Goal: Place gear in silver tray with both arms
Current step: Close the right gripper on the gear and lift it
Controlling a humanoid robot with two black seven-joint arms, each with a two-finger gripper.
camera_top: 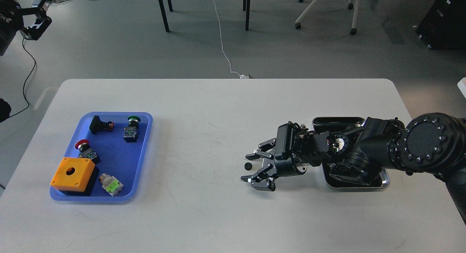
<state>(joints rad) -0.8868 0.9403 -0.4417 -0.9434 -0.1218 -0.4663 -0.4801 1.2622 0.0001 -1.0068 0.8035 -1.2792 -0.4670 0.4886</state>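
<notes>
A small black gear (248, 166) lies on the white table left of the silver tray (338, 119). My right arm reaches in from the right across the tray and hides much of its dark bottom. My right gripper (249, 168) is open and low at the table, one finger on each side of the gear; whether they touch it I cannot tell. My left gripper (35, 24) is held high at the top left corner, off the table, far from the gear. It is dark and small, so its jaws cannot be read.
A blue plastic tray (145, 118) at the table's left holds an orange box (72, 174) and several push-button switches. Beyond the table's far edge are table legs, a white cable and a chair base on the floor.
</notes>
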